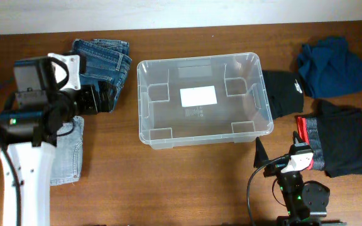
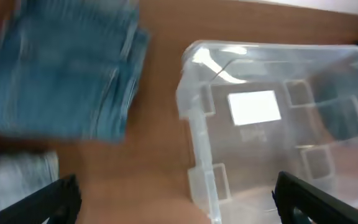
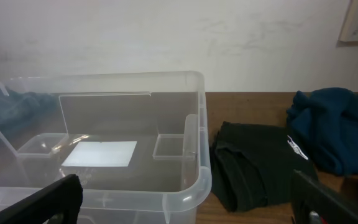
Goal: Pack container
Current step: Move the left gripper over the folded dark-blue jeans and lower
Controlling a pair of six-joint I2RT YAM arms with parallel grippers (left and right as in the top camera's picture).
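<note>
Overhead view, clock directions taken from the container.

1. The container point(image 1: 197, 60), a clear plastic bin, stands upright at the middle of the wooden table point(image 1: 187, 182), long side running 9 to 3 o'clock. The white label point(image 1: 198, 96) on its base shows in full through the open top.

2. The left gripper point(image 2: 176, 180) is at 9 o'clock, beside the bin's short wall. Its 2 fingers point(image 2: 61, 199) stand wide apart with nothing between them. The left wrist view is blurred, but it shows the bin's near corner between and ahead of the fingers.

3. The right gripper point(image 3: 185, 180) is at 5 o'clock, low and near the table's front edge, clear of the bin. Its jaws are spread wide and hold nothing. Its camera looks across the bin's corner toward the wall.

4. Clothing on the table, all outside the bin:
- folded dark blue jeans point(image 1: 102, 59) at 10 o'clock, near the bin and partly under the left arm;
- pale blue jeans point(image 1: 68, 154) at 8 o'clock, partly under the left arm;
- a black garment point(image 1: 281, 91) with a small white mark at 3 o'clock, its edge against the bin's short wall;
- a dark teal garment point(image 1: 332, 66) at 2 o'clock, crumpled;
- a black piece with red and grey folds point(image 1: 335, 138) at 4 o'clock, just beside the right gripper.
</note>
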